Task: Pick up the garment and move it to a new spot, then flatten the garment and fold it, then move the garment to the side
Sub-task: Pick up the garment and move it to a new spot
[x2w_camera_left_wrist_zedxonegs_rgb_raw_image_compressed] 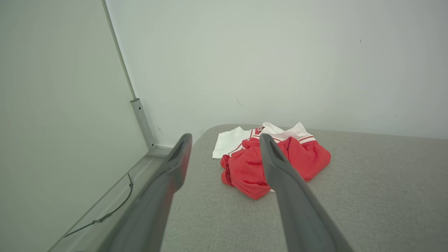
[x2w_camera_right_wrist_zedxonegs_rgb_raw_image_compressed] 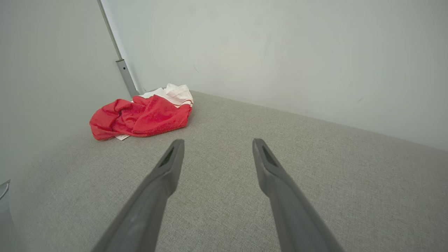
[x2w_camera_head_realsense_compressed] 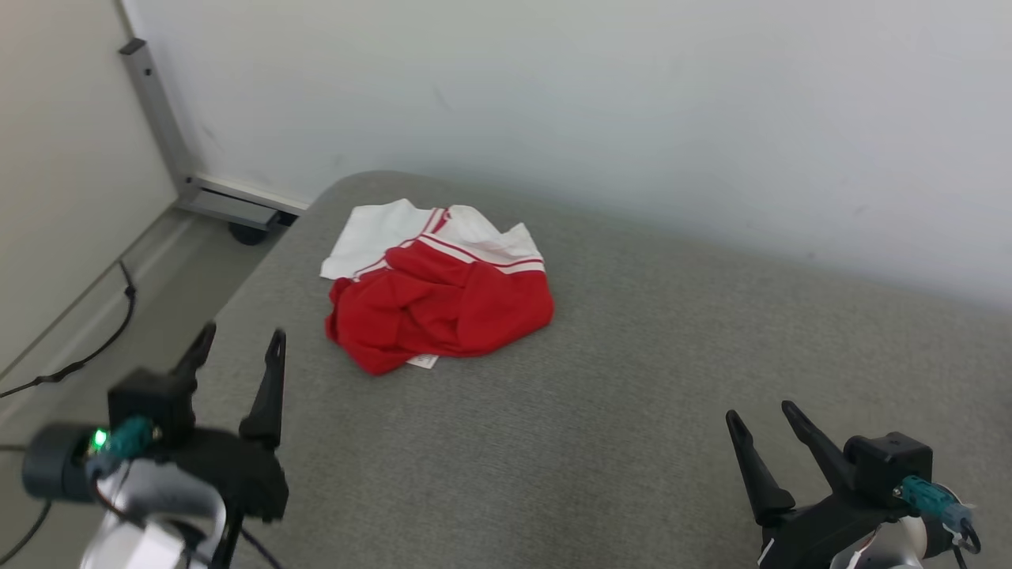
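Hard to tell the kind of garment (x2w_camera_head_realsense_compressed: pixel 439 304): crumpled into a heap, red in front, white with red stripes at the back, most folds tucked under and out of sight. Poking out at its near edge, a small white label (x2w_camera_head_realsense_compressed: pixel 423 361), print too small to read. Lying on the grey fabric surface (x2w_camera_head_realsense_compressed: pixel 632 411), close to that surface's rounded far left corner. Cut off at the bottom of the head view: both arms behind the wrists. Blurred in the wrist views: the near ends of the fingers. Left gripper (x2w_camera_head_realsense_compressed: pixel 242 333) spread wide with nothing between the fingers, hovering over the surface's left edge, well apart from the heap. Right gripper (x2w_camera_head_realsense_compressed: pixel 760 411) likewise fully spread and empty, above the surface's near right part, touching nothing. Counted: one garment, two grippers with two dark fingers each, one metal post (x2w_camera_head_realsense_compressed: pixel 158 111) beyond the surface's far left corner, one black cable (x2w_camera_head_realsense_compressed: pixel 87 359) on the floor off the surface's left side.
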{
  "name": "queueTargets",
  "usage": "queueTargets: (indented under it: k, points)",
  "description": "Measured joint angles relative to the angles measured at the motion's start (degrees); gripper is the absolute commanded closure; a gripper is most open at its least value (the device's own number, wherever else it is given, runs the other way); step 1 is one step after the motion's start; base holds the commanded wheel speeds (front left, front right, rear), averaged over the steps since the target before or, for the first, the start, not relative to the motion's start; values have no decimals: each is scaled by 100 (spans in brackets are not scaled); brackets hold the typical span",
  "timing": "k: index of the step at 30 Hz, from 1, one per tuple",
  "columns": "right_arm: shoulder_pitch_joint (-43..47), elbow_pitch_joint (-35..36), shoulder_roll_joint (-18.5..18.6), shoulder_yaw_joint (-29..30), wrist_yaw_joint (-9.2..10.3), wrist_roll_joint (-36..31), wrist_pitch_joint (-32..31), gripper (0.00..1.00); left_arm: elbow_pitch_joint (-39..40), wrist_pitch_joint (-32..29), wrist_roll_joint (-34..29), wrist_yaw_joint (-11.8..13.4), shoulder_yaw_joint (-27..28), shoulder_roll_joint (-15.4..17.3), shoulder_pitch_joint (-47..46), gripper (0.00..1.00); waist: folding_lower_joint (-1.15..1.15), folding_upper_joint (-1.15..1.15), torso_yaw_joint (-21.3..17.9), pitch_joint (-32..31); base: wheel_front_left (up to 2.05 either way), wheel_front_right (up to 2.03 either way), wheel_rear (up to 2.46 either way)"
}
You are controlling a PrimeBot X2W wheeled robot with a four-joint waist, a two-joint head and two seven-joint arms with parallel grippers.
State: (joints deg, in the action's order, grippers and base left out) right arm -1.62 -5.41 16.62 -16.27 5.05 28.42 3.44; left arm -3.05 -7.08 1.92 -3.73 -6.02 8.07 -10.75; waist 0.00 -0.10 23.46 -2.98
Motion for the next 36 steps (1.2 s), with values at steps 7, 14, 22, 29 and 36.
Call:
queueTargets:
  k: [7, 14, 22, 29, 36]
  points:
    - [-21, 255, 158, 77, 9, -53, -100, 0, -627, -276, 309, -190, 52, 64, -1085, 0, 0, 0, -396, 233, 0, 0, 0]
    - [-328, 546, 303, 156, 33, -108, -249, 0, -1545, -661, 750, -293, 319, 387, -2303, 0, 1, 0, -867, 676, 0, 0, 0]
    - [-750, 712, 430, 289, 31, -125, -353, 0, -2480, -1226, 1029, -341, 285, 667, -3278, 0, 1, 1, -1399, 1287, 0, 0, 0]
    - [-1056, 693, 519, 408, 5, -121, -399, 0, -3319, -1671, 1076, -343, 26, 757, -3884, 0, 2, 1, -1791, 1793, 0, 0, 0]
    - [-1092, 645, 590, 497, 0, -120, -402, 0, -4245, -2390, 1363, -343, -176, 699, -4068, 0, 2, 1, -2048, 2161, 0, 0, 0]
